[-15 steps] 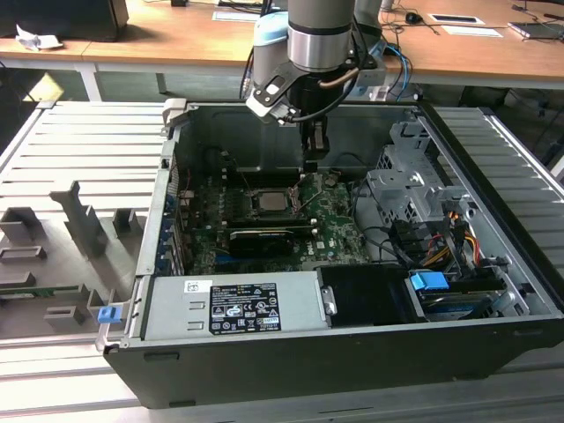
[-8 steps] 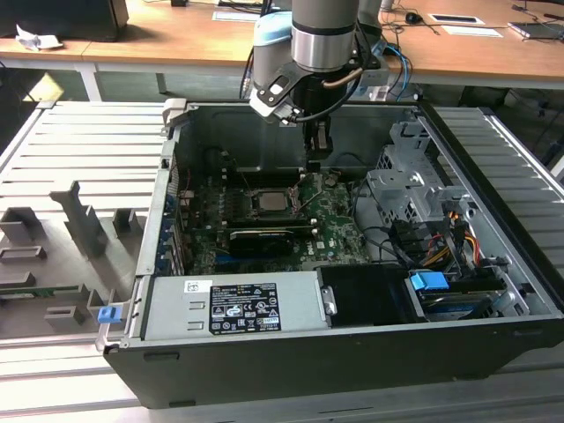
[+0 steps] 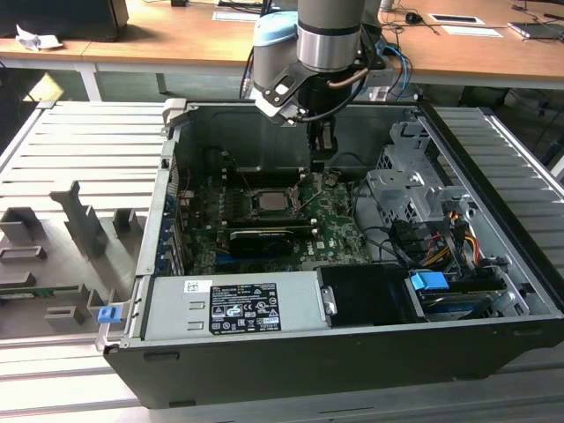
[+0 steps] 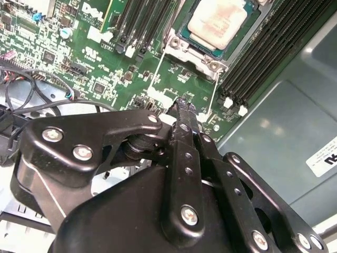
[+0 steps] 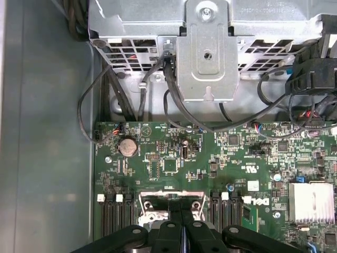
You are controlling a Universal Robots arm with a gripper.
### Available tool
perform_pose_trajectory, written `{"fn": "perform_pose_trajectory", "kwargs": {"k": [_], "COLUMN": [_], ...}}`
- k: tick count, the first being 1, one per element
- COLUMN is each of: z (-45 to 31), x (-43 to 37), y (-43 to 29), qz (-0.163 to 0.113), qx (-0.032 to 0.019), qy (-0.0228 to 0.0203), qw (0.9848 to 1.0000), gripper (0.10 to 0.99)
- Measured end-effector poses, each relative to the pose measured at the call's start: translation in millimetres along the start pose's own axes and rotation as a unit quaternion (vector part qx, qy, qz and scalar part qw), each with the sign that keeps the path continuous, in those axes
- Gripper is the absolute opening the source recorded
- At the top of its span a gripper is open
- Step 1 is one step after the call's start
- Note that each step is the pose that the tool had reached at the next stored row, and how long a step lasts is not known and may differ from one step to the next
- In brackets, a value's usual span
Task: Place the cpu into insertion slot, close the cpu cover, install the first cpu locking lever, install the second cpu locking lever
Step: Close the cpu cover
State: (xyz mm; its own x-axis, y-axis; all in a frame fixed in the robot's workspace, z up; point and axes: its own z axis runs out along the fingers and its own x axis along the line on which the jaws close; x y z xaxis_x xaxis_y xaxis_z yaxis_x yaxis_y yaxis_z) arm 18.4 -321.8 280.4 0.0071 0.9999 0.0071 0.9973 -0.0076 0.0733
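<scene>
Here, the gripper (image 3: 320, 157) hangs in the upper middle of the exterior view, above the motherboard (image 3: 339, 225). Its 2 fingers (image 4: 184, 137) are pressed together with nothing between them. The cpu (image 3: 271, 201) lies flat near the frame's centre, below and left of the gripper, with the silver cpu cover (image 4: 185, 52) framing it.
</scene>
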Motion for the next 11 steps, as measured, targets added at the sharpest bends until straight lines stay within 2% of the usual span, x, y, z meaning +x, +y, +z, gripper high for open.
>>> {"fn": "perform_pose_trajectory", "kwargs": {"k": [4, 11], "z": [0.2, 0.3], "x": [0.0, 0.0], "y": [2.8, 3.5], "qz": [0.0, 0.0], "qx": [0.0002, 0.0001], "qy": [0.0, 0.0001], "qw": [1.0, 1.0], "gripper": [0.106, 0.106]}}
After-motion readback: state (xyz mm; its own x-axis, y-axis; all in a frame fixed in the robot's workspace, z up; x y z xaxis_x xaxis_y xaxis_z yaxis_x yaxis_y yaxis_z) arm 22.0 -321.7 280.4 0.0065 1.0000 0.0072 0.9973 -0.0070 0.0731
